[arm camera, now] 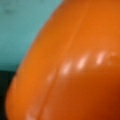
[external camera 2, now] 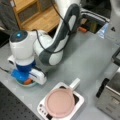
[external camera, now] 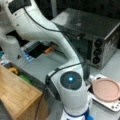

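In a front view my gripper points straight down at the table's left edge, right over a small teal plate. An orange object shows on that plate just under the hand. The wrist view is almost filled by the same glossy orange object, with the teal plate behind it at the upper left. The fingertips are hidden by the hand's blue and white body. The orange object is the thing nearest the gripper.
A pink pan rests on a white hob. A metal toaster oven stands behind it. A wooden shelf borders the table, with orange, yellow and green items nearby.
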{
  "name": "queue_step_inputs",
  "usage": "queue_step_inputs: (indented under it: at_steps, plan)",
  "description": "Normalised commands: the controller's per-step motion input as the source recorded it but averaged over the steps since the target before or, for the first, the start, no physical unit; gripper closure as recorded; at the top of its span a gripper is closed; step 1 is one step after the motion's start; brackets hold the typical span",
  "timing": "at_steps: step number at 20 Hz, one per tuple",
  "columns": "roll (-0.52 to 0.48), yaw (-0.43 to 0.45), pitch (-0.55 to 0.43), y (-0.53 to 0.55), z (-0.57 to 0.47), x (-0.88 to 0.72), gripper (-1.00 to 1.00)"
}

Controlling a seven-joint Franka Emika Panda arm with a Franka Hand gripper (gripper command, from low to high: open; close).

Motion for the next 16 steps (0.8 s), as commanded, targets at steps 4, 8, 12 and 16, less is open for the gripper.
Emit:
queue_step_inputs:
  at_steps: [4,8,12,16]
  plan:
    - [0.145,-0.075,-0.083,-0.03,-0.09,0.13,1.00]
    - [0.132,-0.068,-0.020,-0.07,0.10,0.09,1.00]
    - [0.114,-0.069,0.056,-0.09,0.40,0.03,1.00]
    - [0.103,-0.072,0.111,-0.05,0.47,0.01,1.00]
